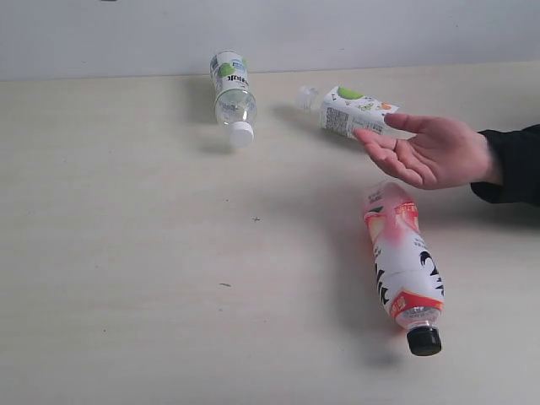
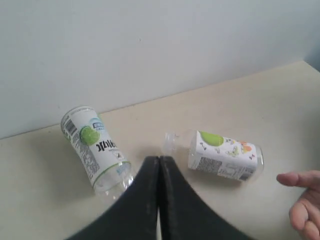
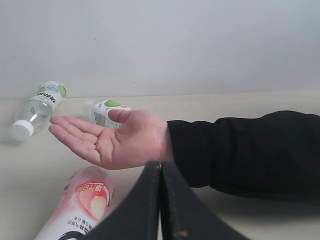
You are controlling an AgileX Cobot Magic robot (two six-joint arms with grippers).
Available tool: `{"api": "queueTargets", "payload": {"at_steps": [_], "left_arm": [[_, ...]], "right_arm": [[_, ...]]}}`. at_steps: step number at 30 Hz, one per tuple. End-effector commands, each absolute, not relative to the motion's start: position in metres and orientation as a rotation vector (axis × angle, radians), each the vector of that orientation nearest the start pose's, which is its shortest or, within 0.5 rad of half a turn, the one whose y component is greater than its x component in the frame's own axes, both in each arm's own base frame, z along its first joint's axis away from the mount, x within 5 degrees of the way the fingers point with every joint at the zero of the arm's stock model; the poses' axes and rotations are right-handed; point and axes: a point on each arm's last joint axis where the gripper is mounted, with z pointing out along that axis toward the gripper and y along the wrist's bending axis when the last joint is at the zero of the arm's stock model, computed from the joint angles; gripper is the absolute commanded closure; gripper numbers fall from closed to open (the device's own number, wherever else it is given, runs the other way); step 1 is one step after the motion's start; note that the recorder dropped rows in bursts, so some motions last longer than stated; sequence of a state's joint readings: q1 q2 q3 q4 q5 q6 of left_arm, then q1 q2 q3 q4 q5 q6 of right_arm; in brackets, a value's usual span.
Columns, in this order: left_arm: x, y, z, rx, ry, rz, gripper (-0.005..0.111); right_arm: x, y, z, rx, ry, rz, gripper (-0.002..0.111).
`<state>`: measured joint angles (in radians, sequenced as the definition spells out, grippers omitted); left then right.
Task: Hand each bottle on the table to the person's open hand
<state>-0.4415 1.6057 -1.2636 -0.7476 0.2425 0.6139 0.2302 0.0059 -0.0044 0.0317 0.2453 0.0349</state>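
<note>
Pink-and-white plastic with a black cap: the pink-white bottle (image 1: 403,263) lies flat on the bench (image 1: 126,278), just beside the person's open hand (image 1: 426,150), with its base near the palm and its cap pointing away. Your right hand (image 3: 161,167) is clenched on nothing and hangs back from the cap end, so I judge it the nearer arm. You will need to release the fingers and close across the long axis, not along it. The short white-labelled bottle (image 1: 354,111) lies just beyond the person's fingertips, and the green-white bottle (image 1: 232,97) is well apart from them. Your left hand (image 2: 159,162), also clenched and empty, faces those two.
</note>
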Motion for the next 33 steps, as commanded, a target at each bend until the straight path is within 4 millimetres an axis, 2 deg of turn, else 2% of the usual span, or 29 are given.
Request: {"api": "queueTargets", "payload": {"at_steps": [1, 3, 5, 7, 10, 12, 15, 22, 28, 33], "left_arm": [[0.365, -0.189, 0.327, 0.508, 2.024, -0.484, 0.107], [0.379, -0.192, 0.321, 0.598, 2.065, -0.385, 0.107], [0.393, -0.19, 0.309, 0.696, 2.134, -0.208, 0.107], [0.404, -0.183, 0.297, 0.705, 2.224, -0.044, 0.107], [0.421, -0.167, 0.278, 0.506, 2.378, 0.218, 0.107], [0.427, -0.163, 0.271, 0.395, 2.45, 0.294, 0.107], [0.436, -0.171, 0.266, 0.362, 2.523, 0.258, 0.107], [0.463, -0.204, 0.249, 0.274, 2.587, -0.036, 0.107], [0.481, -0.215, 0.234, 0.181, 2.557, -0.11, 0.107], [0.491, -0.23, 0.221, 0.111, 2.506, -0.299, 0.106]], "right_arm": [[0.054, 0.013, 0.192, -0.15, 1.72, 0.214, 0.108], [0.054, 0.013, 0.192, -0.15, 1.72, 0.214, 0.108], [0.054, 0.013, 0.192, -0.15, 1.72, 0.214, 0.108], [0.054, 0.013, 0.192, -0.15, 1.72, 0.214, 0.108], [0.054, 0.013, 0.192, -0.15, 1.72, 0.214, 0.108], [0.054, 0.013, 0.192, -0.15, 1.714, 0.214, 0.108], [0.054, 0.013, 0.192, -0.15, 1.714, 0.214, 0.108], [0.054, 0.013, 0.192, -0.148, 1.719, 0.216, 0.108], [0.054, 0.013, 0.192, -0.151, 1.719, 0.215, 0.108], [0.054, 0.013, 0.192, -0.15, 1.719, 0.217, 0.108]]}}
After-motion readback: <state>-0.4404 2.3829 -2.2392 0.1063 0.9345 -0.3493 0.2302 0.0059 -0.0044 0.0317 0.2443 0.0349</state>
